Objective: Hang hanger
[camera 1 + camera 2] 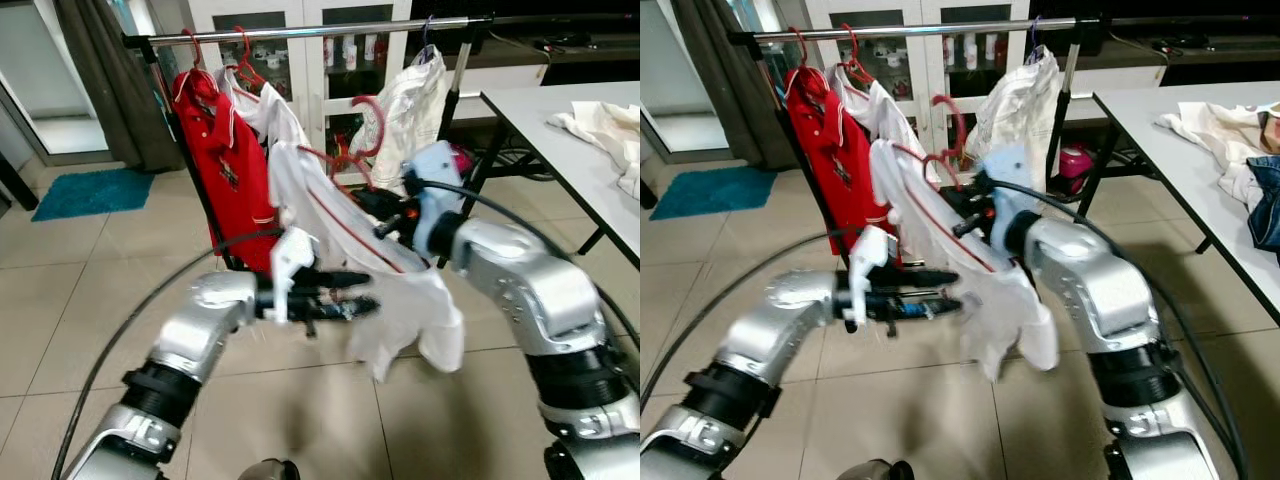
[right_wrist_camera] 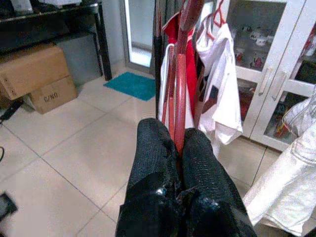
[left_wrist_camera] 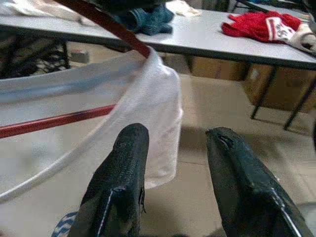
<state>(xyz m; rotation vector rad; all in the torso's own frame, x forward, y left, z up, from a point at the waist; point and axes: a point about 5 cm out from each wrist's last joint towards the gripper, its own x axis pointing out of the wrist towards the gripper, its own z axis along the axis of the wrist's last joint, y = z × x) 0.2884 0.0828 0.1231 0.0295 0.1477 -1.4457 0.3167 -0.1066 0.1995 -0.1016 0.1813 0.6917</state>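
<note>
Clamping the red hanger (image 2: 183, 74), the right end effector (image 2: 177, 148) holds it and its white shirt (image 1: 340, 240) below the rail (image 1: 300, 32). Left end effector (image 3: 177, 168) spread apart beside the shirt's sleeve, gripping nothing.

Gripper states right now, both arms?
Left gripper: open, beside the white shirt, holding nothing.
Right gripper: closed on the red plastic hanger.

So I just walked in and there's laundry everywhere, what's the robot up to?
It is hanging up a shirt. The right claw is shut on a red hanger that carries a white shirt, held out in front of the clothes rail, its hook not yet over the bar. The left claw is open beside the shirt's lower edge. A red shirt and other garments already hang on the rail, and more clothes lie on the table.
</note>
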